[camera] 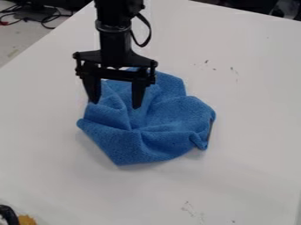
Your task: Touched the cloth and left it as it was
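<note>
Initially, check the lower left corner of the camera view, where you see a black curved object (8, 214) and, just beside it, a yellow-orange piece (26, 220), both cut off by the frame. Above, near the upper left, you find black cables (50, 16) on the floor (13, 49), past the slanting edge of the desk (247, 88).

Next, locate the arm (115, 37), which enters from the top edge, left of centre. A black cable loop (148, 33) hangs at its right side. At the lower end, note the tool (115, 104), pointing down over the upper left part of the cloth. Its state is as follows: the two fingers (138, 92) stand wide apart, roughly parallel, with nothing gripped between them. You cannot tell whether the tips touch the fabric.

Then observe the cloth (167, 116). It is blue and lies on the desk near the middle of your view, loosely spread and rumpled, with folds converging just below the tool. At its right edge, you see a small turned-up corner next to a narrow dark strip (210, 128).

Finally, right of the cloth's top, identify small dark marks (214, 69) on the white surface; similar specks (188, 208) lie nearer the bottom edge.
</note>
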